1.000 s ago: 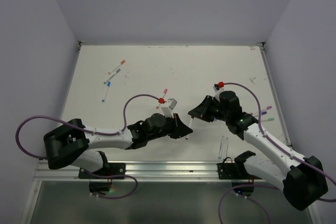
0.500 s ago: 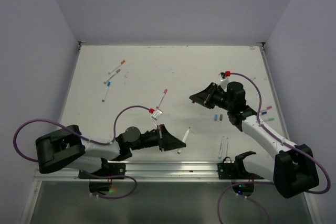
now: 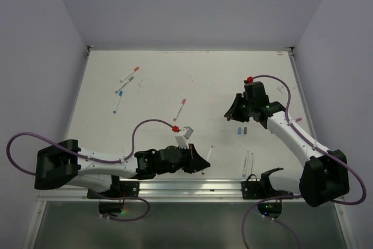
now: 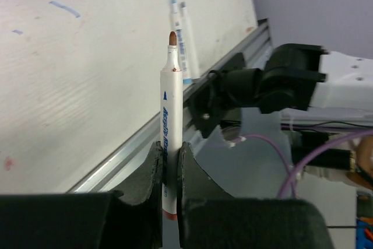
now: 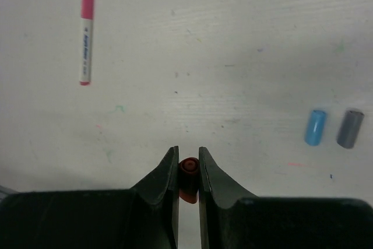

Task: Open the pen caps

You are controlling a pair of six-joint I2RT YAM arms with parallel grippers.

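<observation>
My left gripper [image 4: 170, 161] is shut on a white pen [image 4: 171, 109] with its cap off and its red-brown tip bare. In the top view this gripper [image 3: 203, 163] holds the pen [image 3: 208, 154] near the table's front edge. My right gripper [image 5: 187, 164] is shut on a small red cap [image 5: 187, 174] well above the table. In the top view it [image 3: 229, 114] is at the right of centre. A blue cap [image 5: 315, 126] and a grey cap [image 5: 349, 127] lie side by side to its right. They also show in the top view, blue [image 3: 240, 129] and grey [image 3: 246, 129].
A pink-capped pen [image 3: 180, 109] lies mid-table and shows in the right wrist view [image 5: 86, 38]. Three capped pens [image 3: 123, 88] lie at the far left. Two uncapped pens [image 3: 247, 164] lie by the front rail [image 3: 192, 188]. More pens [image 3: 296, 122] lie at the right edge.
One second ago both grippers met mid-table on one pen. They have pulled apart: my left drew the pen back to the front edge, my right carried the red cap away right.
</observation>
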